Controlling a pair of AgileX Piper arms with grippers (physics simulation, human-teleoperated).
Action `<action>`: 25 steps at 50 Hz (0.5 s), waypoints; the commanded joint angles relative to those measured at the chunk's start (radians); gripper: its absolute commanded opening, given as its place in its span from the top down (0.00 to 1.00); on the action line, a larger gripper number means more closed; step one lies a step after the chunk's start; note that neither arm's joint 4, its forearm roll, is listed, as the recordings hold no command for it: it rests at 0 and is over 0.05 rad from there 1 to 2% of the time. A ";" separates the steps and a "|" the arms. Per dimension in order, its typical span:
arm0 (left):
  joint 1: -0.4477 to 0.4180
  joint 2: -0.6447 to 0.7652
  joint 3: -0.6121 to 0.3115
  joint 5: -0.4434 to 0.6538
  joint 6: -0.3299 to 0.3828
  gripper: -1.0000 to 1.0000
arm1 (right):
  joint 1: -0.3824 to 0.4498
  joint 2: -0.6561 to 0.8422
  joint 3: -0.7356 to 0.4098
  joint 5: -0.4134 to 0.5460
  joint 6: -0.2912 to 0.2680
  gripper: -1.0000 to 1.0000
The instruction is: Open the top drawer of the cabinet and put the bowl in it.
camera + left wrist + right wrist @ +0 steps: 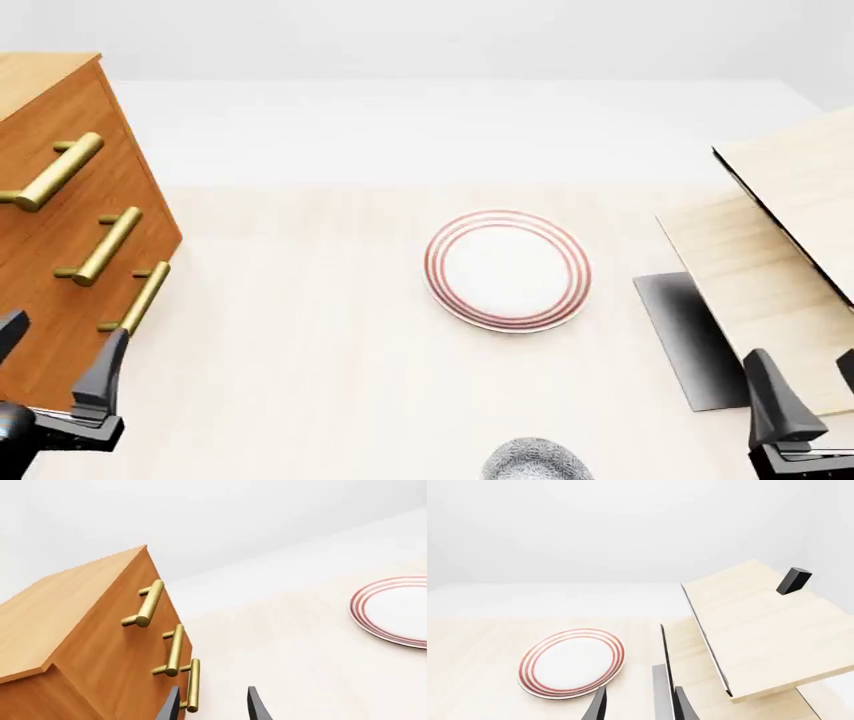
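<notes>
The orange-brown cabinet [60, 100] stands at the left of the table, its three drawers shut. The top drawer [83, 118] carries a brass bar handle [51, 172], seen closer in the left wrist view as the handle [147, 605]. My left gripper [64, 332] is open, low in front of the cabinet's bottom handle, holding nothing; it shows as the left gripper [213, 690] in its wrist view. The speckled bowl [538, 462] sits at the near table edge, partly cut off. My right gripper [801, 360] is open and empty at the right, well apart from the bowl.
A white plate with red rings [507, 268] lies mid-table, beyond the bowl. Pale light-wood furniture with a black edge [787, 230] stands tilted at the right, close to my right gripper [640, 690]. Two lower drawer handles [104, 245] jut from the cabinet.
</notes>
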 commanded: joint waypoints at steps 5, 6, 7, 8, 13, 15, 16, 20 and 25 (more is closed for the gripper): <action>-0.019 0.101 -0.117 0.050 0.199 0.00 | 0.000 -0.001 0.001 0.000 0.000 0.00; -0.029 0.115 -0.145 0.062 0.219 0.00 | 0.000 -0.001 0.001 0.000 0.000 0.00; -0.042 0.117 -0.161 0.071 0.217 0.00 | 0.000 -0.001 0.001 0.000 0.000 0.00; -0.048 0.120 -0.173 0.079 0.222 0.00 | 0.000 -0.001 0.001 0.000 0.000 0.00; -0.059 0.149 -0.223 0.104 0.276 0.00 | 0.000 -0.001 0.001 0.000 0.000 0.00; -0.058 0.153 -0.236 0.115 0.305 0.00 | 0.000 -0.001 0.001 0.000 0.000 0.00; -0.057 0.151 -0.242 0.120 0.315 0.00 | 0.000 -0.001 0.001 0.000 0.000 0.00; -0.050 0.147 -0.269 0.150 0.366 0.00 | 0.000 -0.001 0.001 0.000 0.000 0.00; -0.023 0.115 -0.262 0.172 0.449 0.00 | 0.000 -0.001 0.001 0.000 0.000 0.00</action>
